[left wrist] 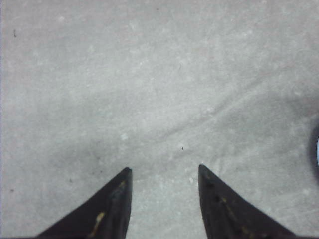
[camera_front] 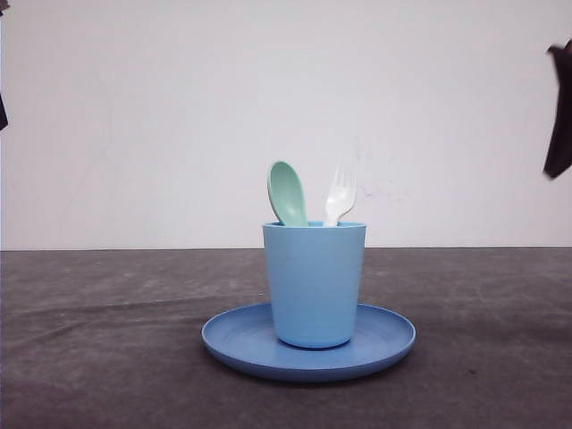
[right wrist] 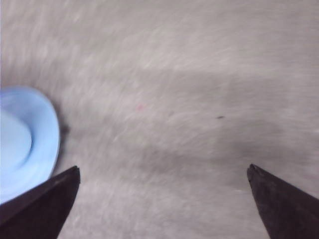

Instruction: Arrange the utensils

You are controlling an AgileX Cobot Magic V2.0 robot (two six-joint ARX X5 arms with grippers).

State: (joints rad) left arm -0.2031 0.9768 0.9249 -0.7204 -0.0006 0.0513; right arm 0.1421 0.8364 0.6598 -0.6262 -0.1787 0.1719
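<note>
Two utensils are standing in the light blue cup (camera_front: pixel 314 284) right now: the mint-green spoon (camera_front: pixel 287 192) bowl-up on the left side of the cup's mouth, the white fork (camera_front: pixel 340 194) tines-up just beside it on the right, handles down inside and hidden by the wall. The cup sits upright in the middle of the round blue plate (camera_front: pixel 384 344), on the dark worktop (camera_front: pixel 98 340).

Looks to me like the sorting itself is done, so the step in hand is clearing off cleanly. The left gripper (left wrist: pixel 163 172) hangs over bare worktop to the left of the cup, fingers (left wrist: pixel 119 194) parted with nothing between them. The right gripper (right wrist: pixel 164 169) is spread very wide and empty too, with the plate's rim showing at the edge of its wrist view, so it is the nearer of the two to the cup. That view is smeared with motion blur.

How to do this well? Take the right arm up and away from the cup rather than across it; a brush against the plate rim or the upright utensils could tip a light plastic cup. Keep both sets of fingers open and well apart from the cup.
</note>
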